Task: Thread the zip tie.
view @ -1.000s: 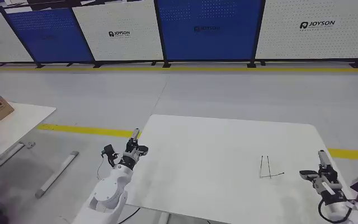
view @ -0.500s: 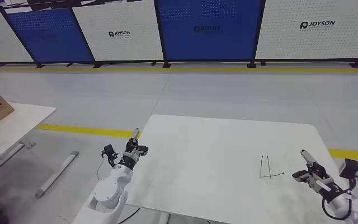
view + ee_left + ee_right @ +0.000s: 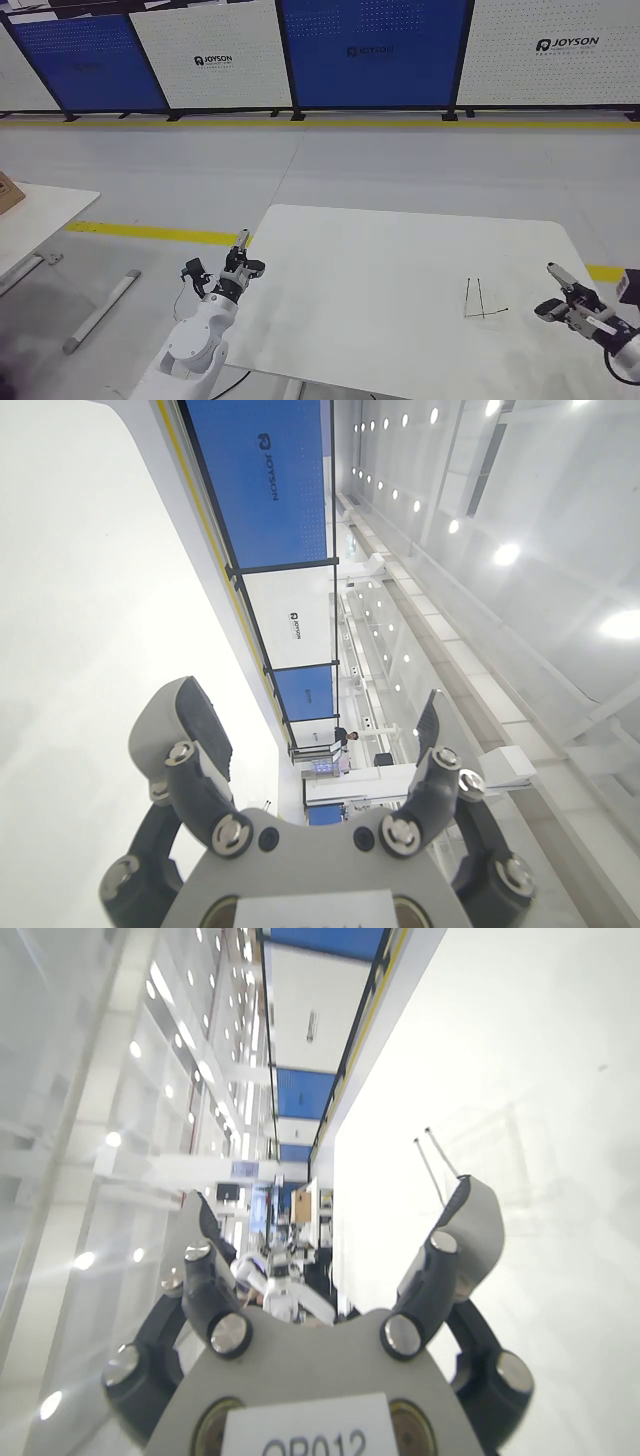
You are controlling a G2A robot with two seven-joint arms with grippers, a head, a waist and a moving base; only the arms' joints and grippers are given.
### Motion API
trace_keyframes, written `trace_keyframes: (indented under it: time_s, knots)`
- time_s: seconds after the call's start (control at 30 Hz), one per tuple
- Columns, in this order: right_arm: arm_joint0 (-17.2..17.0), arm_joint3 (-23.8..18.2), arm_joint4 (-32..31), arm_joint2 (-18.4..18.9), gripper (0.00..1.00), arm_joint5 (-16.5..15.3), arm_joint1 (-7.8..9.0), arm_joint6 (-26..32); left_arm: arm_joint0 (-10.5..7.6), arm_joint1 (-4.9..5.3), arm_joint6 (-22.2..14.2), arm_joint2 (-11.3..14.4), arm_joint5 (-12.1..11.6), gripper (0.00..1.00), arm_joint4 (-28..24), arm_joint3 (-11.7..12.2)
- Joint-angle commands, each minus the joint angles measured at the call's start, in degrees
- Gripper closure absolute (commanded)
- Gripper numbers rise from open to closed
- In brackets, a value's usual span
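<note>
Thin black zip ties (image 3: pixel 476 298) lie on the white table (image 3: pixel 380 270) toward its right side: two strands side by side and a third piece across their near ends. My right gripper (image 3: pixel 552 290) hovers open by the table's right edge, a short way right of the ties. In the right wrist view the zip ties (image 3: pixel 439 1148) lie just beyond one fingertip of the open right gripper (image 3: pixel 332 1190), which holds nothing. My left gripper (image 3: pixel 245 252) sits open at the table's left edge, far from the ties; the left gripper (image 3: pixel 310 690) holds nothing.
A second white table (image 3: pixel 40 215) with a cardboard box corner (image 3: pixel 8 190) stands far left. A pale pole (image 3: pixel 100 310) lies on the floor beside my left arm. Blue and white panels (image 3: pixel 370 55) line the back.
My right gripper has shifted and turned near the table's right edge, ending a little closer to the zip ties. The left arm and the ties have not moved.
</note>
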Motion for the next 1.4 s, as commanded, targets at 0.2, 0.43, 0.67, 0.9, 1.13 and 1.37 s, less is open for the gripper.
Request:
trace_keyframes:
  time_s: [0.2,0.43,0.67,0.9,1.13,1.37]
  knots:
    - [11.7,13.5,-4.4,-5.1,0.00,0.1,1.41,15.8,0.00,0.00,0.0,0.0,0.0,0.00,0.0,0.0]
    - [11.7,13.5,-4.4,-5.1,0.00,0.1,1.41,15.8,0.00,0.00,0.0,0.0,0.0,0.00,0.0,0.0]
    - [11.7,13.5,-4.4,-5.1,0.00,0.1,1.41,15.8,0.00,0.00,0.0,0.0,0.0,0.00,0.0,0.0]
    - [12.0,10.5,-8.8,-6.4,0.00,-3.7,1.66,14.1,0.00,0.00,0.0,0.0,0.0,0.00,0.0,0.0]
    - [18.4,14.2,-14.0,-12.7,0.00,-2.8,2.03,18.2,0.00,0.00,0.0,0.0,0.0,0.00,0.0,0.0]
    - [20.9,12.7,-22.3,-17.9,0.00,-2.8,2.07,15.3,0.00,0.00,0.0,0.0,0.0,0.00,0.0,0.0]
